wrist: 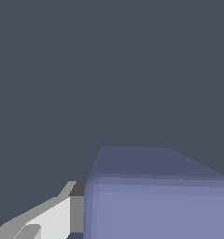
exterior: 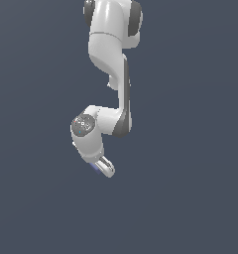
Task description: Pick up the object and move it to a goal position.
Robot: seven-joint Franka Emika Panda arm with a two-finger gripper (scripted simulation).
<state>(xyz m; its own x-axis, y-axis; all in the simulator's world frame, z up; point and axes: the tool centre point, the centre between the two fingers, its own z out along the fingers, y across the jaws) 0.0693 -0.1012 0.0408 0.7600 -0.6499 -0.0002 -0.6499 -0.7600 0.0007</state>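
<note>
The periwinkle cube (wrist: 160,205) fills the near part of the wrist view. One white finger with a grey pad (wrist: 75,212) presses flat against its side; the other finger is out of frame. In the exterior view my white gripper (exterior: 105,168) hangs at the end of the bent arm, tilted toward the exterior view's right. Only a sliver of the cube (exterior: 95,166) shows at the fingers, the rest is hidden behind them. The gripper is shut on the cube. No goal marker shows in either view.
The white arm (exterior: 111,59) reaches down from the top of the exterior view. A plain dark blue-grey surface (exterior: 190,198) lies all around, with no other objects showing.
</note>
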